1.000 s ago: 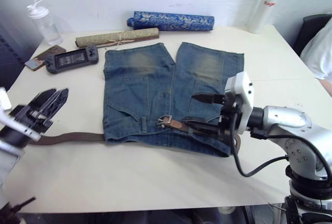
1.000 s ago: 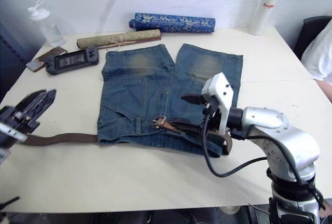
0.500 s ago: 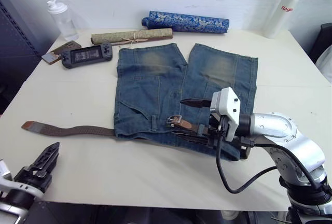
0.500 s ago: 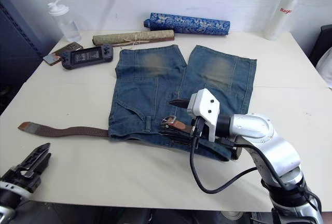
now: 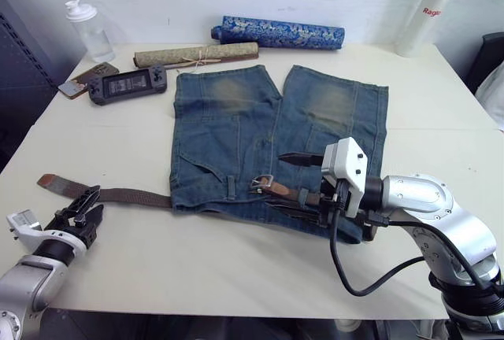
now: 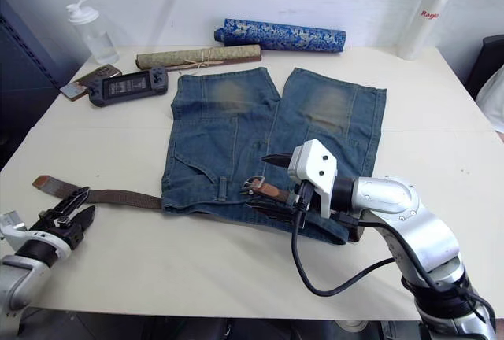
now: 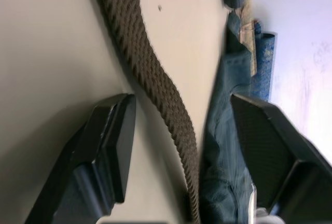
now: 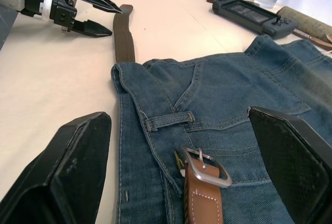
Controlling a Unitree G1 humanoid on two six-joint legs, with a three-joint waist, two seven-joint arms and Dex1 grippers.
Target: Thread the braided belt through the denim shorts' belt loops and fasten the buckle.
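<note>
Straddling the braided belt near its tan tip, the left gripper has its fingers open on the counter. The right gripper, fingers spread, brackets the buckle on the denim shorts. Risk: pulling the free end leftward would likely drag the strap further through the belt loops. The white bottle bears red lettering.

The shorts are faded blue, the belt is dark brown (woven), its buckle silver.
</note>
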